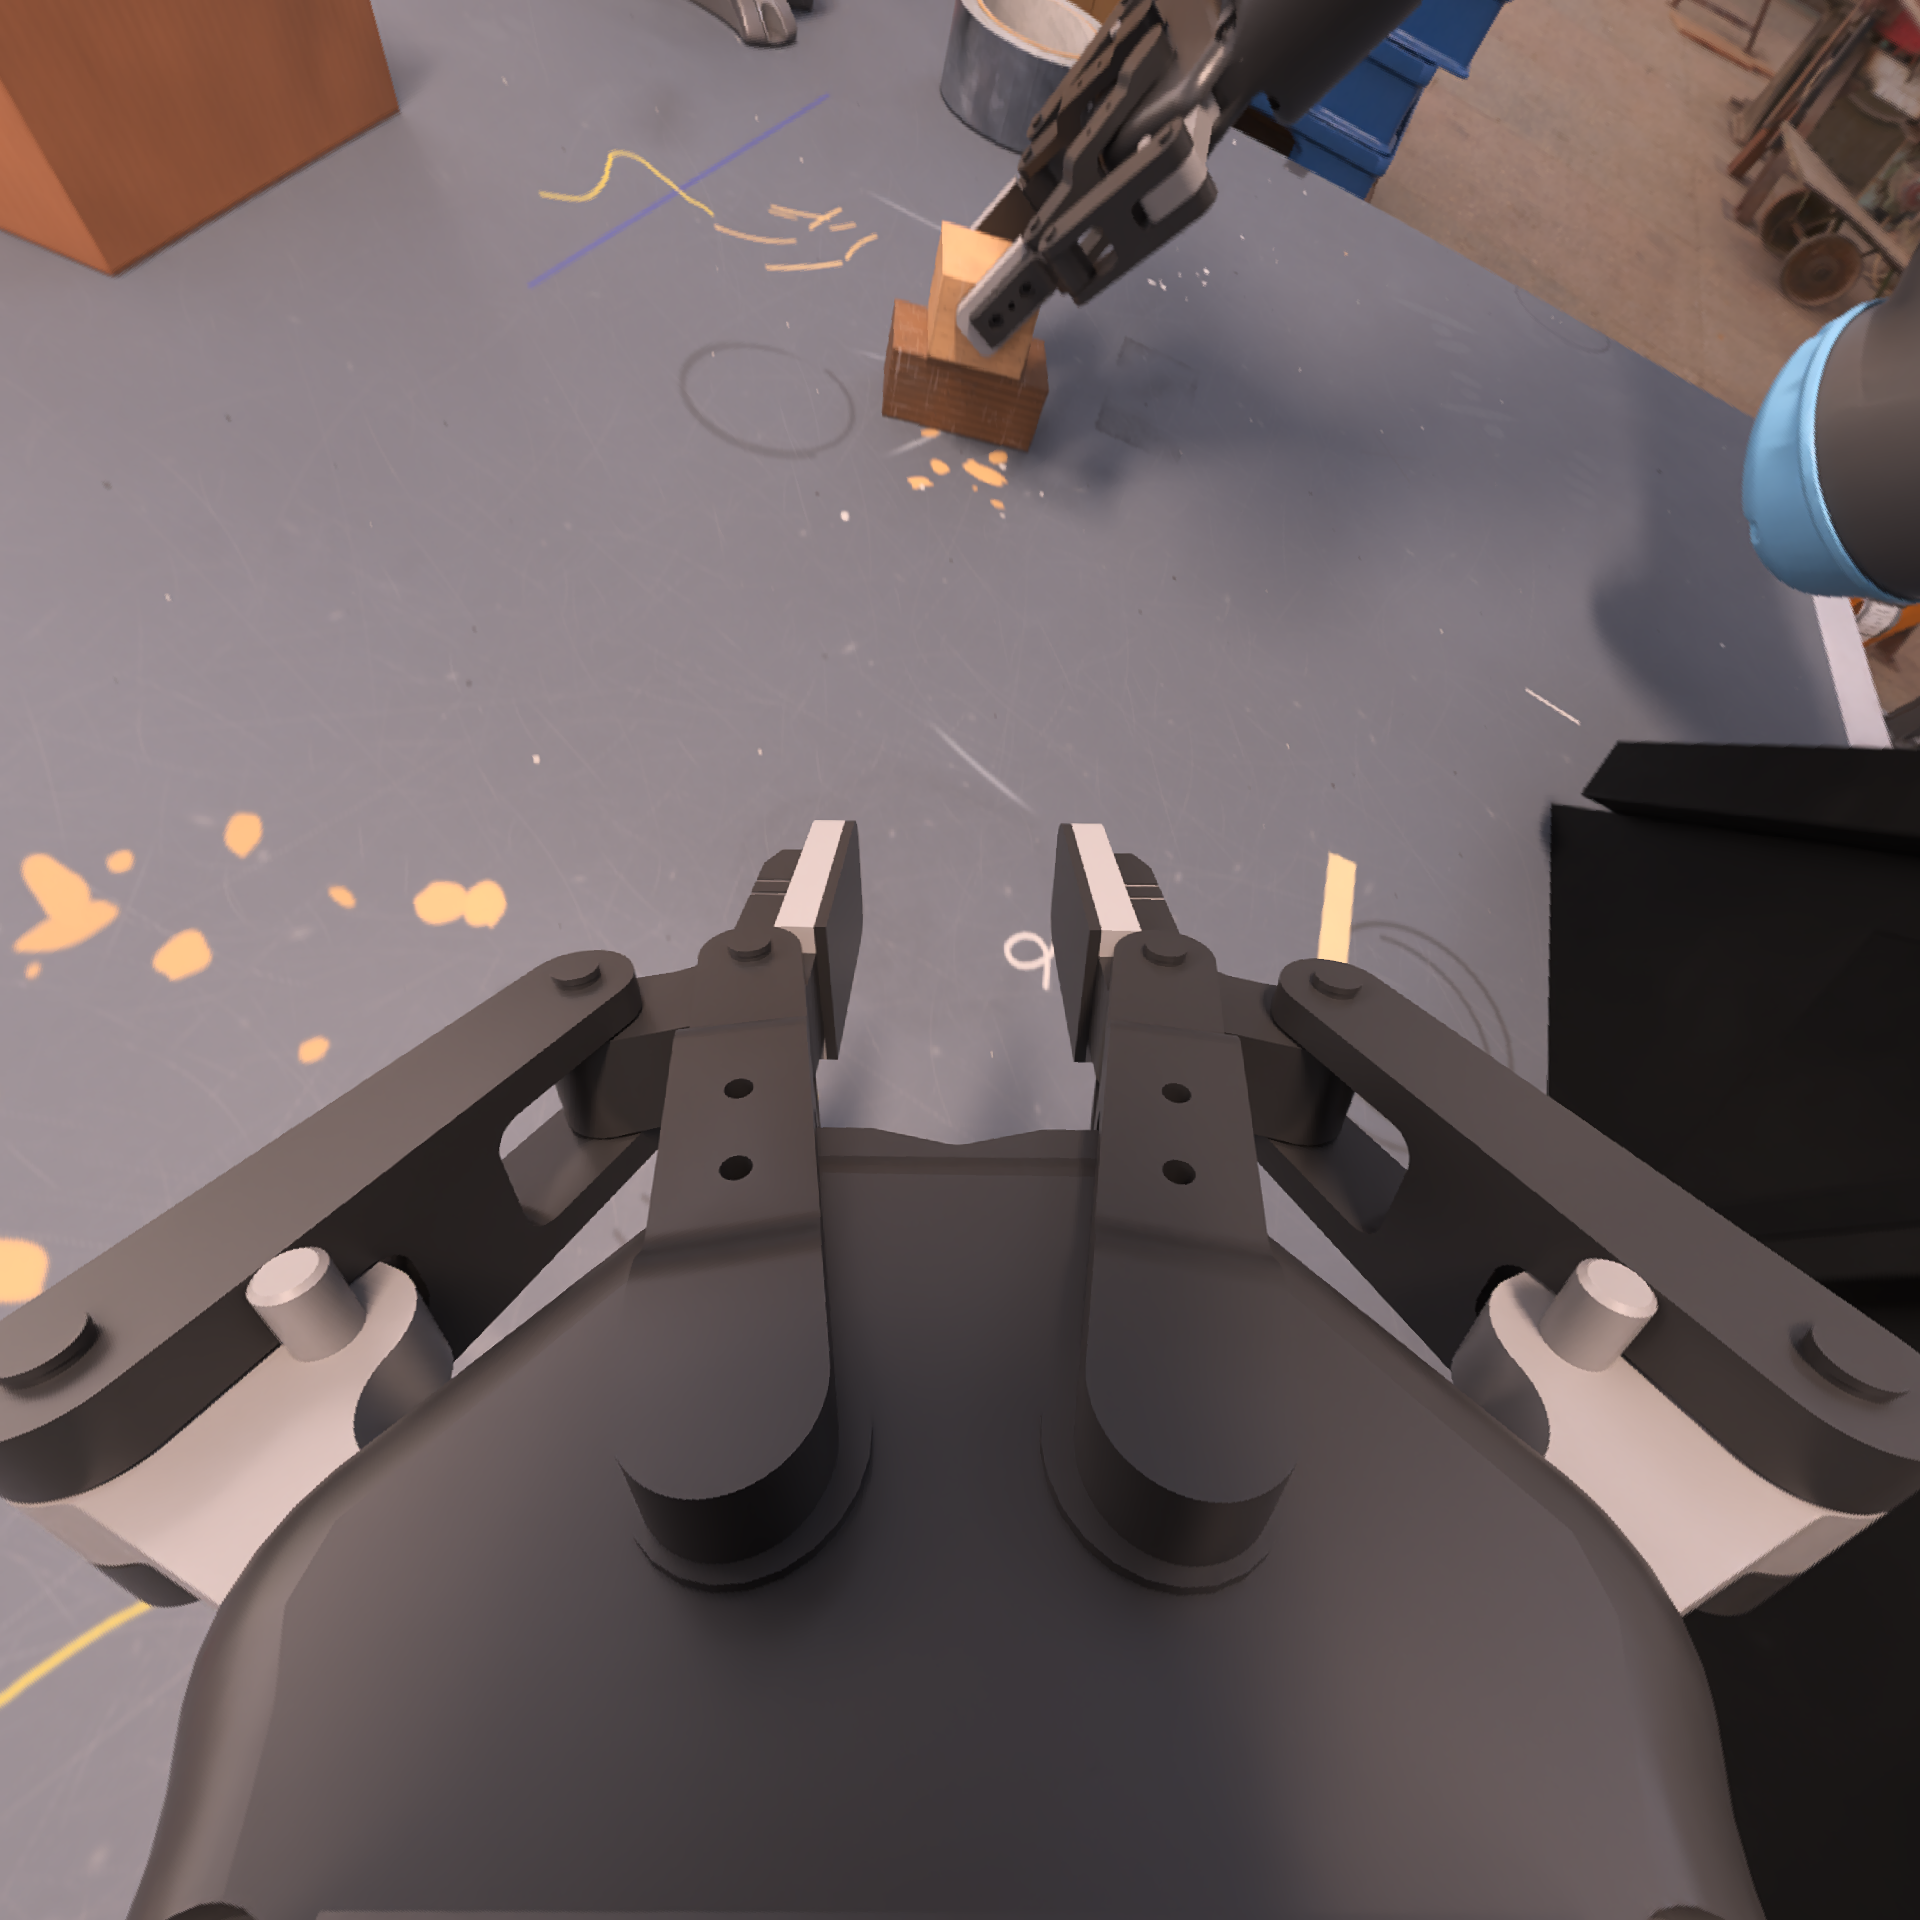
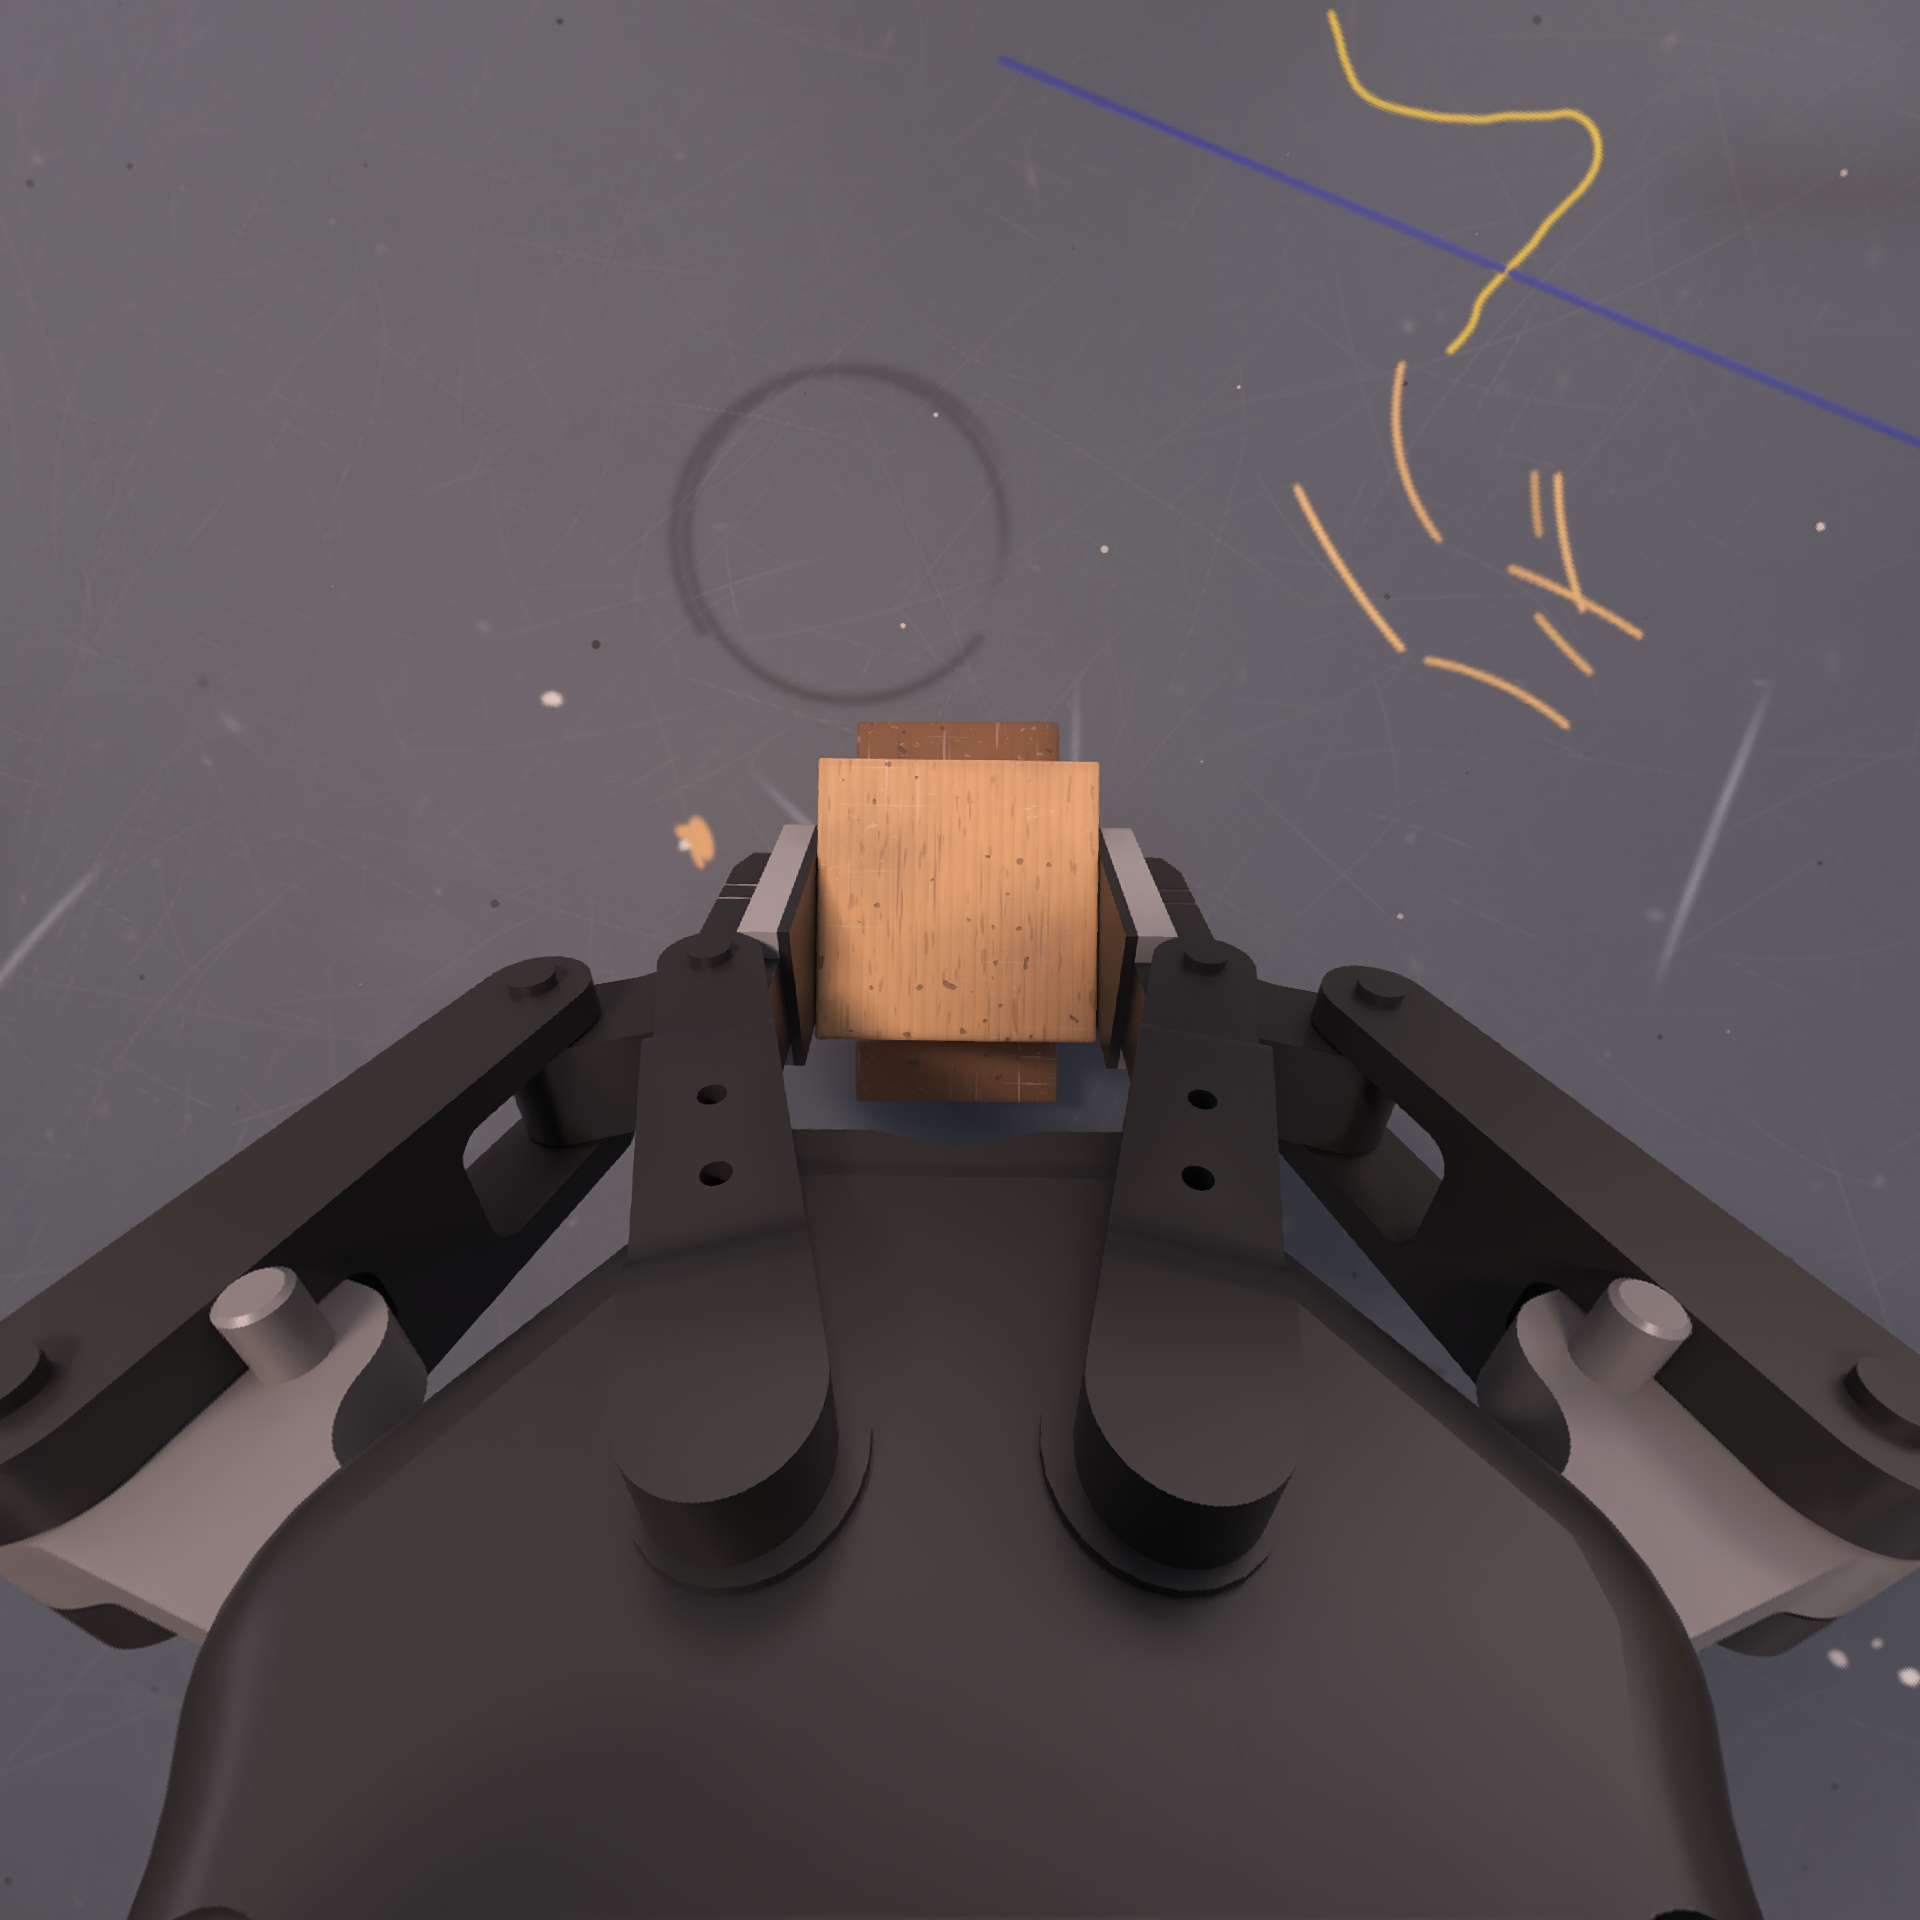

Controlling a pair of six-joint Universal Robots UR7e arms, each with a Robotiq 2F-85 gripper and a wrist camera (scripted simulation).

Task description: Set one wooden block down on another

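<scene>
Right gripper (image 2: 956,925) clamped on light wooden block (image 2: 956,899), block resting on dark wooden block (image 1: 961,400), middle of grey table (image 1: 520,623), left gripper (image 1: 958,935) empty, fingers parted, near side

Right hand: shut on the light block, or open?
Shut: the right hand presses both sides of the light block, over the darker block.

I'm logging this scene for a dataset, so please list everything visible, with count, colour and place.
Light wooden block: one, pale orange, held on top of the dark block.
Dark wooden block: one, brown, on the table.
Table: one, grey, paint-flecked.
Large box: one, orange-brown, far left corner.
Tape roll: one, grey, far edge.
Black box: one, right edge.
Blue crates: beyond the table.
Left gripper: open, empty.
Right gripper: closed on the light block.
</scene>
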